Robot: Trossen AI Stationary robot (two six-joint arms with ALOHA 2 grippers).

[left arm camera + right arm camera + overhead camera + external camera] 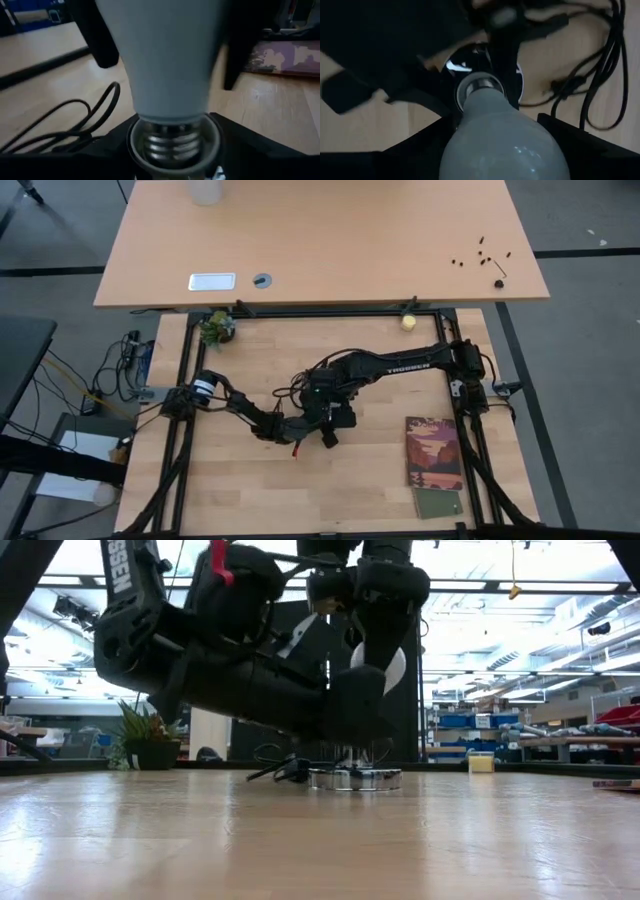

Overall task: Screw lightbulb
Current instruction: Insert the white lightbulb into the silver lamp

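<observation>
The white lightbulb (167, 55) stands upright with its grey screw base (172, 142) in the round silver socket disc (355, 778), which rests on the table's middle. My right gripper (502, 142) comes down from above and is shut on the bulb. My left gripper (172, 167) reaches in low from the table's left and is open around the socket's collar. In the high view both grippers meet at the table's middle (325, 420) and hide the bulb and socket. The socket's black cord (75, 120) lies slack on the wood. My left gripper has the socket's collar (137, 150) between its two fingers, one on each side. The fingers come nearly level from the table's left. The socket disc stays flat on the table. My right gripper pinches the bulb's wide glass part (470, 150) between its two fingers (95, 35). The fingers point down from above. The bulb stands upright, its screw base (480, 85) in the socket.
A booklet (435, 450) and a green card (438, 502) lie at the near right. A small yellowish ball (408, 322) sits at the far right edge and a potted plant (215, 328) at the far left. Bare wood lies at the near left.
</observation>
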